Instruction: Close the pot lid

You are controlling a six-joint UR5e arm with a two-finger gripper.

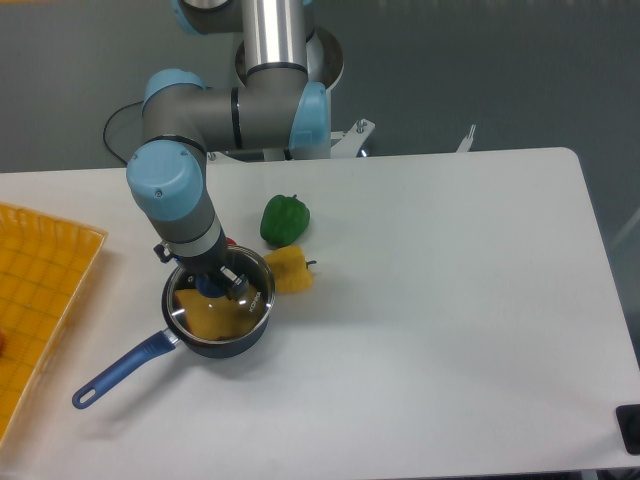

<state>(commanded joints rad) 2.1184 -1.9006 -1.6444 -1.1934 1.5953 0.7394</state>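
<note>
The pot [228, 346] is a small dark saucepan standing left of centre on the table, with its long blue handle [118, 372] pointing to the lower left. The glass lid [222, 316] with its metal rim lies over the pot's mouth, about level with the rim. Something yellow shows through the glass. My gripper [220, 284] reaches straight down onto the lid's middle. Its fingers are closed around the small blue knob [207, 287], which is mostly hidden by them.
A yellow pepper [290, 270] lies touching the pot's right side, and a green pepper [285, 219] sits just behind it. A yellow tray [40, 300] lies at the table's left edge. The arm's base stands at the back centre.
</note>
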